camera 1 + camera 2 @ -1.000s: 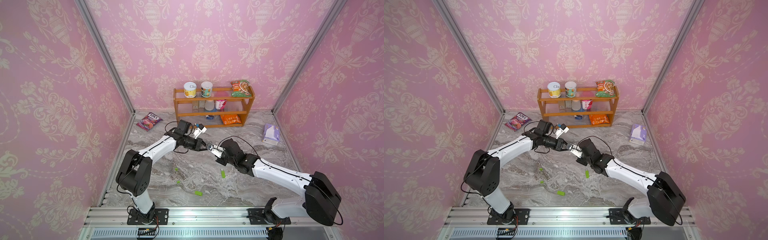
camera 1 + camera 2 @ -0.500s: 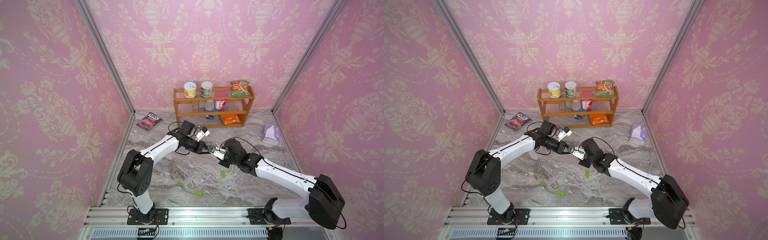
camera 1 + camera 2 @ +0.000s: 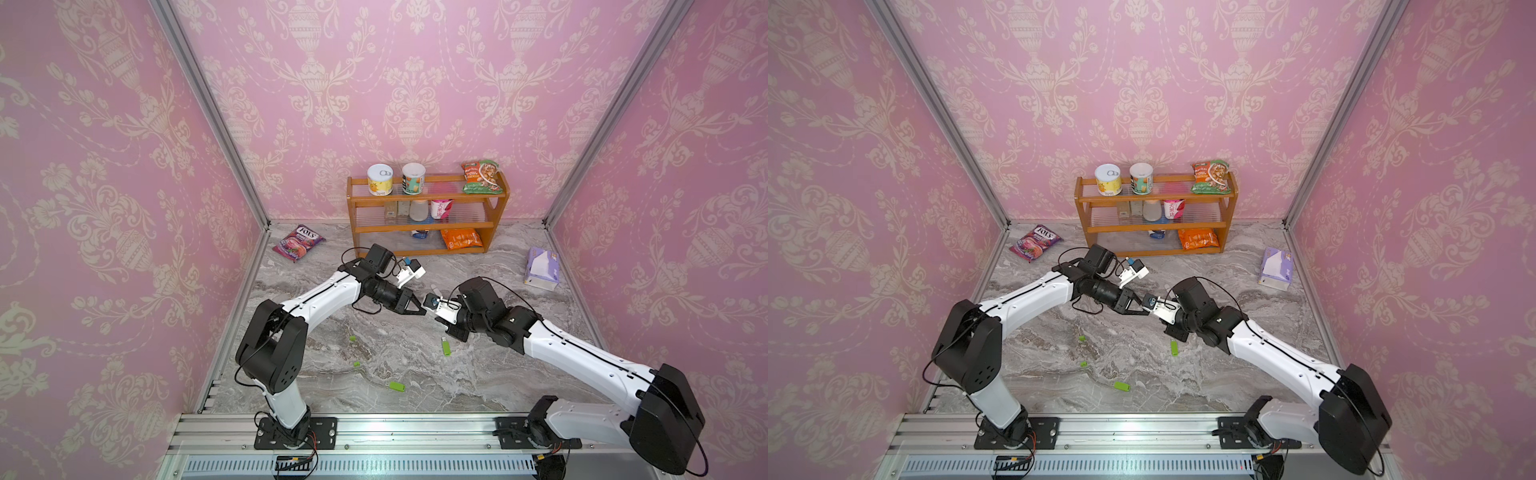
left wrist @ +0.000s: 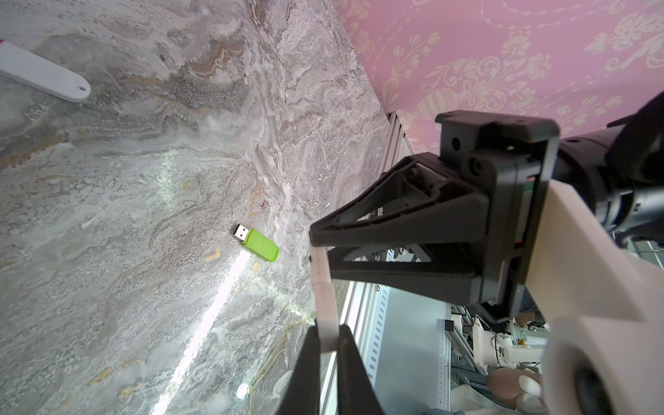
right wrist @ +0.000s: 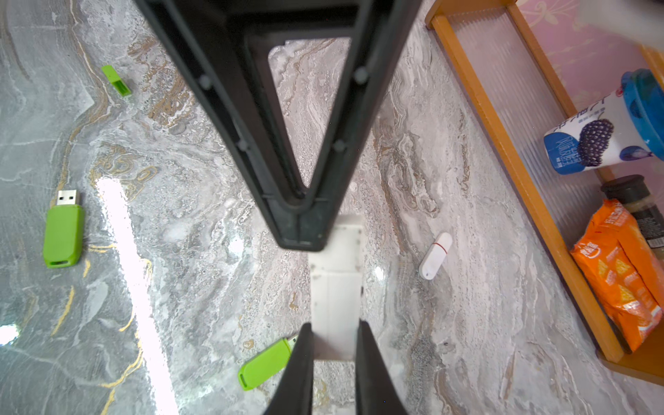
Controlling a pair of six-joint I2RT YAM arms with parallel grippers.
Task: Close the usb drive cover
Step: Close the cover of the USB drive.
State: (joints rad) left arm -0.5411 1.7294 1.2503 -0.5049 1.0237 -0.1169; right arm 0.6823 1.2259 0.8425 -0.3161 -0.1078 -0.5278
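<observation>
The white drive hung in the air above the table, caught end to end between the two claws. The right claw was clamped on the longer body end. The left claw came in head-on from the opposite way and was pinched shut on the short cap.

Between the two sets of tips only a short run of white plastic showed. A thin seam crossed it where the cap met the body, and no metal plug could be seen there. By that sign the cover looked pushed home, or very nearly so. Whether it had seated fully could not be told.

What seemed left was small: perhaps a last straight squeeze, then letting go and setting the drive down.

On the table below the claws lay a second white drive, off to one side of the right claw and already capped. To that claw's other side, well apart, lay a green drive with its plug bare. Another green drive showed just behind the right claw's finger. A loose green cap lay farther out, beside the left claw. If those counted too, they were not yet done.
</observation>
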